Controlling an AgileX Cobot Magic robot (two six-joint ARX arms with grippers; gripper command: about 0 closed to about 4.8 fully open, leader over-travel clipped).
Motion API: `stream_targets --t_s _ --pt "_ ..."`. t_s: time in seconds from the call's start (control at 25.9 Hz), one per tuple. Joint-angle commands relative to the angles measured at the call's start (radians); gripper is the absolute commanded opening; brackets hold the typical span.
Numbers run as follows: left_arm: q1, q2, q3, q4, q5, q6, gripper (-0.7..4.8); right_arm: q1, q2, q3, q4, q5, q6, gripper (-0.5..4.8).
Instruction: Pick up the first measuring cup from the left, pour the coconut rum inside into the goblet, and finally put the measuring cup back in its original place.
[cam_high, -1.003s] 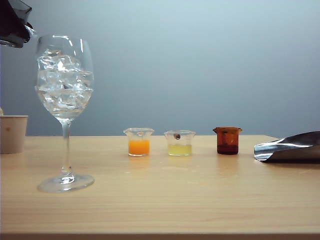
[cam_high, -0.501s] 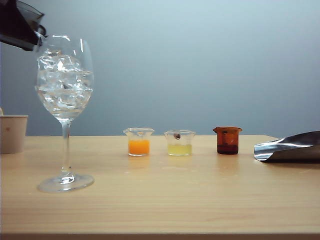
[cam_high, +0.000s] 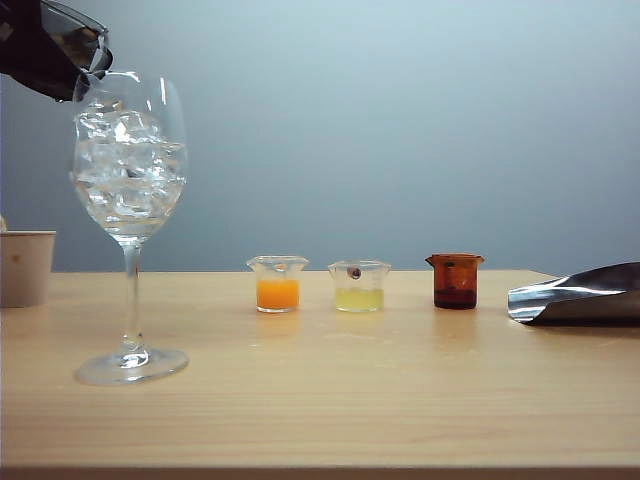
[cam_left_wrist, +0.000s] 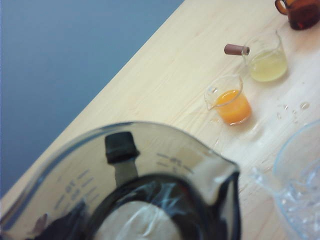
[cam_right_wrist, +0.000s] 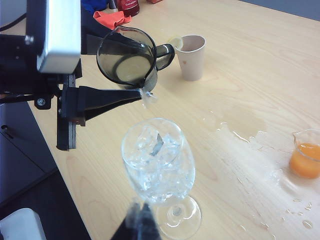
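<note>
My left gripper (cam_right_wrist: 150, 70) is shut on the first measuring cup (cam_right_wrist: 127, 57), a smoky-grey beaker with side markings. In the exterior view the cup (cam_high: 78, 35) hangs tilted at the top left, its pour lip just over the goblet's rim. No coconut rum leaves the lip. The goblet (cam_high: 130, 160) stands upright on the table, its bowl full of ice cubes (cam_right_wrist: 157, 150). The left wrist view shows the cup (cam_left_wrist: 150, 165) from close up, one black finger pad (cam_left_wrist: 120, 146) behind its wall. My right gripper (cam_right_wrist: 141, 222) hovers shut high above the table, holding nothing.
A clear cup of orange liquid (cam_high: 278, 285), a clear cup of pale yellow liquid (cam_high: 360, 287) and an amber-brown cup (cam_high: 456, 281) stand in a row. A beige paper cup (cam_high: 25, 267) is at far left, a shiny metal scoop (cam_high: 575, 292) at far right. Wet spills (cam_right_wrist: 255, 150) mark the table.
The left gripper has rolled and shifted right, tipping the measuring cup further; its lip now sits over the goblet's rim. The right gripper has come down a little. Nothing else has moved.
</note>
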Motion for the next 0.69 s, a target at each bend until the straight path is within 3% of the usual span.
stream_targets --t_s 0.04,0.31,0.5,0.69 --pt "0.0 -0.004 0.004 0.029 0.059 0.101 0.79 -0.001 -0.004 0.005 0.014 0.002 0.001 -0.09" --pt "0.0 -0.003 0.004 0.029 0.076 0.136 0.79 -0.001 -0.004 0.004 0.013 0.005 0.001 -0.09" --pt "0.0 -0.004 0.004 0.029 0.075 0.259 0.79 -0.001 -0.004 0.004 0.013 0.021 0.001 -0.09" --pt "0.0 -0.003 0.004 0.033 0.08 0.263 0.79 -0.001 -0.004 0.004 0.013 0.021 0.001 -0.09"
